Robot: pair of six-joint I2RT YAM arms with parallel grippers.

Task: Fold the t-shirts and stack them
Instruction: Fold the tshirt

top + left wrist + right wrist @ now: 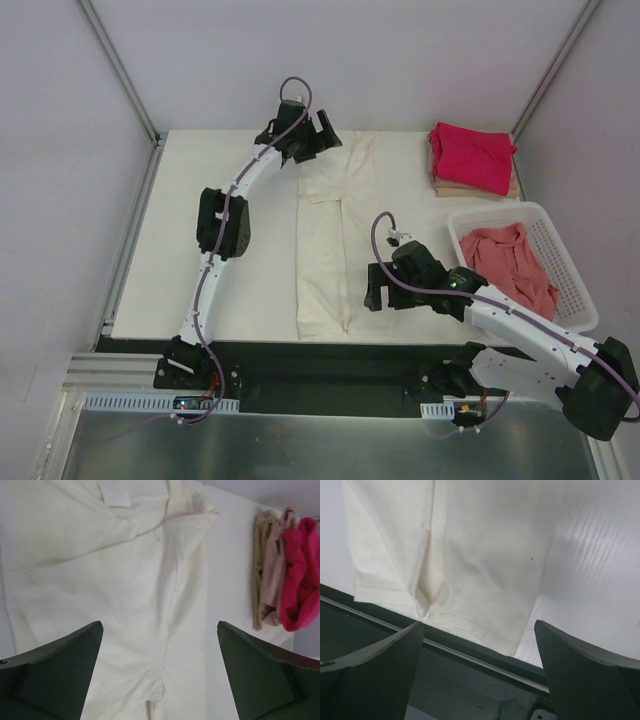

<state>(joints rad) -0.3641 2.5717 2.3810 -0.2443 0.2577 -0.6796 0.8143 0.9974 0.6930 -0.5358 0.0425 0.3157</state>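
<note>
A cream t-shirt (pixel 335 235) lies folded into a long strip down the middle of the table, both sides turned in. It fills the left wrist view (pixel 115 580), and its hem shows in the right wrist view (pixel 465 555). My left gripper (pixel 312 140) is open and empty above the strip's far end. My right gripper (pixel 372 290) is open and empty beside the strip's near right edge. A magenta-red t-shirt (pixel 472 155) lies folded on a tan one (pixel 515 186) at the back right. A salmon-pink t-shirt (pixel 510 262) lies crumpled in the basket.
A white slotted basket (pixel 565 260) stands at the right edge. The folded stack also shows in the left wrist view (pixel 285 580). The table's near edge and a dark rail (pixel 470 652) run just below the shirt's hem.
</note>
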